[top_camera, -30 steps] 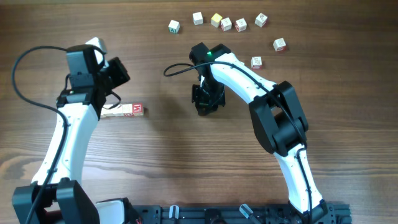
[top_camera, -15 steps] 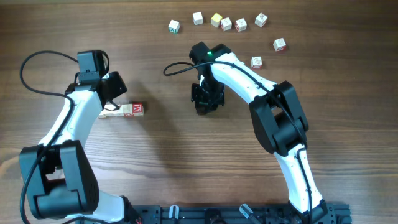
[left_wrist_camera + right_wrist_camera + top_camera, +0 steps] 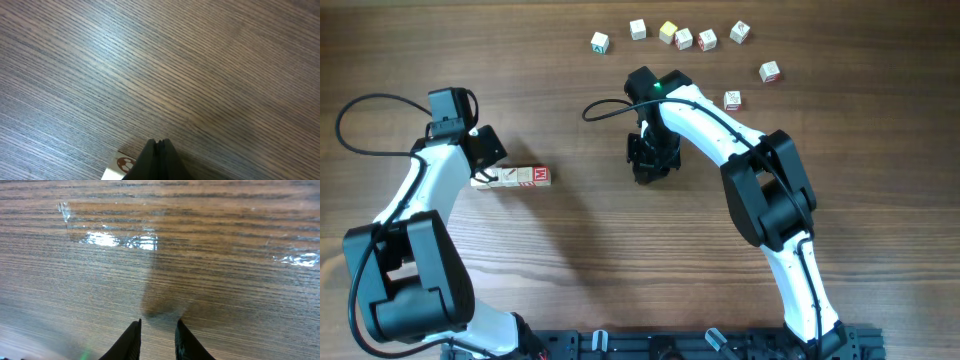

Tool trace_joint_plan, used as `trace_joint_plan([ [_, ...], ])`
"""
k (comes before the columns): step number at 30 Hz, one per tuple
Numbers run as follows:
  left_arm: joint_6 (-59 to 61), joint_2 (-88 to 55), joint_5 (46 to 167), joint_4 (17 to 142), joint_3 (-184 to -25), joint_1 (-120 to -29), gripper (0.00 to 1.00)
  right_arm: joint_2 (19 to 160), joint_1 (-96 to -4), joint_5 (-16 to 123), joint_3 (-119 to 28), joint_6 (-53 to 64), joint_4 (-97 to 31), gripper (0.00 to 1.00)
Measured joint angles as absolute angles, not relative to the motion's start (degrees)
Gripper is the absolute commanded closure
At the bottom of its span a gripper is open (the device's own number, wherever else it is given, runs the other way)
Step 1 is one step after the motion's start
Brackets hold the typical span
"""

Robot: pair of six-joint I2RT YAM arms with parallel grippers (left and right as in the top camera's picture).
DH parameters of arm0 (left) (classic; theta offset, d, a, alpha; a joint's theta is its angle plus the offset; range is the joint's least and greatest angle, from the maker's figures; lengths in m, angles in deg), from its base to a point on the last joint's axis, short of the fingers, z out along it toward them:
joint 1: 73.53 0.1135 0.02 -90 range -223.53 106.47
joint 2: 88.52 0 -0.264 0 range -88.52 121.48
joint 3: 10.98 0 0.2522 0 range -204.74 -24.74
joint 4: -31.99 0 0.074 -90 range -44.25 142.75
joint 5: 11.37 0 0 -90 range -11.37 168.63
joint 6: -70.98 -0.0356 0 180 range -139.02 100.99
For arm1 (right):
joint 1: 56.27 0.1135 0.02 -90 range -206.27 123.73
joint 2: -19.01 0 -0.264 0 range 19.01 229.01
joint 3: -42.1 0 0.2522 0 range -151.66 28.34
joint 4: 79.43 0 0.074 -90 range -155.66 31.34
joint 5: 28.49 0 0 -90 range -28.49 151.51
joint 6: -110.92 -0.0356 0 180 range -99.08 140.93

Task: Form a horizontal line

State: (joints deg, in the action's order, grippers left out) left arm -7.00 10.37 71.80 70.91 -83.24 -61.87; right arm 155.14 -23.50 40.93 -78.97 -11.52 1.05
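Left claw (image 3: 158, 144), pinched shut and empty, sits at the left end of the row of cubes (image 3: 515, 178). That row runs left-right on the desk (image 3: 580, 250). Right claw (image 3: 156, 325), slightly parted and empty, is well right of the row, so the left arm is nearer.

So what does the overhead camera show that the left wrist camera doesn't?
Only overhead: the whole row of cubes with its red M end, eight loose cubes scattered at the top of the picture, and the right arm. Only left wrist: the left claw close up, tips pressed shut. Both: the wooden table and, it seems, the row's end cube beside that claw.
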Motion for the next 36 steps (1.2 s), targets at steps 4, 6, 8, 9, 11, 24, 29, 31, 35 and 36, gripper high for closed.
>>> trace_joint_plan([
  [4,-7.0,10.7,71.8,71.2,-83.2,-61.9,0.96,155.1,-23.5,40.9,-79.0,-11.5,1.1,0.75],
  [6,-7.2,10.7,71.8,72.0,-83.2,-61.9,0.96,155.1,-23.5,40.9,-79.0,-11.5,1.0,0.75],
  [8,-7.4,10.7,71.8,73.3,-83.2,-61.9,0.96,155.1,-23.5,40.9,-79.0,-11.5,1.0,0.76],
  [9,-7.4,10.7,71.8,73.7,-83.2,-61.9,0.96,155.1,-23.5,40.9,-79.0,-11.5,1.0,0.75],
  [11,-7.4,10.7,71.8,73.9,-83.2,-61.9,0.96,155.1,-23.5,40.9,-79.0,-11.5,1.0,0.76],
  [24,-7.4,10.7,72.5,75.3,-83.2,-61.9,0.96,155.1,-23.5,40.9,-79.0,-11.5,1.0,0.75],
  [29,-7.4,10.7,72.5,75.5,-83.2,-61.9,0.96,155.1,-23.5,40.9,-79.0,-11.5,1.0,0.75],
  [31,-7.4,10.7,72.5,75.7,-83.2,-61.9,0.96,155.1,-23.5,40.9,-79.0,-11.5,1.0,0.75],
  [35,-7.4,10.7,72.5,76.0,-83.2,-61.9,0.96,155.1,-23.5,40.8,-79.0,-11.5,1.0,0.75],
  [36,-7.4,10.7,72.5,76.0,-83.2,-61.9,0.96,155.1,-23.5,40.8,-79.0,-11.5,1.0,0.76],
])
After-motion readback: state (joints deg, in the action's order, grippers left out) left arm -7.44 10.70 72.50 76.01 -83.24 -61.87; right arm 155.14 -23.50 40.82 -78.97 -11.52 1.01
